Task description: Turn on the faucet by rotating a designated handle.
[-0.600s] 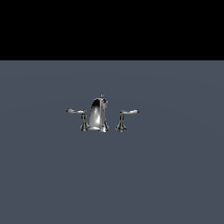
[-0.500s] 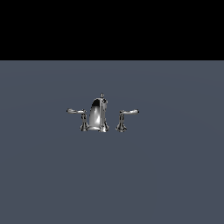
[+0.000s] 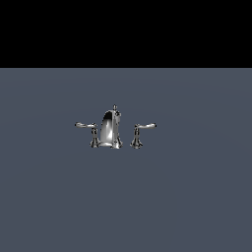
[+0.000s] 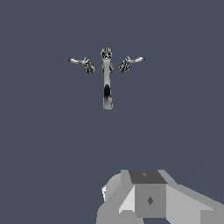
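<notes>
The faucet (image 3: 109, 129) is a small chrome set standing on the flat grey surface in the middle of the exterior view. It has an arched spout and a knob-tipped rod on top. The handle (image 3: 139, 132) is the lever at the exterior view's right, on a flared pedestal with a clear gap to the spout base. The twin lever (image 3: 88, 130) stands apart from the spout base. The wrist view shows the faucet (image 4: 106, 83) from above and from far off, with the handle (image 4: 130, 61) beside it. No gripper fingers show in the exterior view.
A grey blocky part of the arm (image 4: 148, 199) fills one edge of the wrist view, well away from the faucet. The grey surface (image 3: 187, 197) stretches all around the faucet. A black band lies behind it in the exterior view.
</notes>
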You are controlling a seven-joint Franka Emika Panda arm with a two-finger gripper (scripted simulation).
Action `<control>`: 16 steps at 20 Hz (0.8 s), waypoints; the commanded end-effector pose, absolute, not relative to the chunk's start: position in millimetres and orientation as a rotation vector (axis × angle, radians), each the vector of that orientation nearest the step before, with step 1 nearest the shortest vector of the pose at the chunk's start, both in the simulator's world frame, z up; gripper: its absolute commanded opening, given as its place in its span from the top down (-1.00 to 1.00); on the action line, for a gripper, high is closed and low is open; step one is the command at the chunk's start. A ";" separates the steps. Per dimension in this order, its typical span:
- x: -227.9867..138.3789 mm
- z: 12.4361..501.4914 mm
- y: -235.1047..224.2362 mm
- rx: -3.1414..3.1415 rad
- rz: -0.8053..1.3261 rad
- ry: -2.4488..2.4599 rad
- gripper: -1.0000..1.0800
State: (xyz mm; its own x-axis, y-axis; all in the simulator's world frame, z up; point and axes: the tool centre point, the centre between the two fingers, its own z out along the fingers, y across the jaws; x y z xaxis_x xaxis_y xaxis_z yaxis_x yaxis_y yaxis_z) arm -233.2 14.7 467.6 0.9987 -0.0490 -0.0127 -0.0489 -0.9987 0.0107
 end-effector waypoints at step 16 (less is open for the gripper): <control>-157.2 374.4 36.3 3.068 -0.018 -0.651 1.00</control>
State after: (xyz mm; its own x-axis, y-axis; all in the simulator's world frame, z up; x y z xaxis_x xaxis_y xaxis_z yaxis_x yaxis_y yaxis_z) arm -165.4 35.1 384.4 0.9290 -0.3698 -0.0106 -0.3698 -0.9291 0.0083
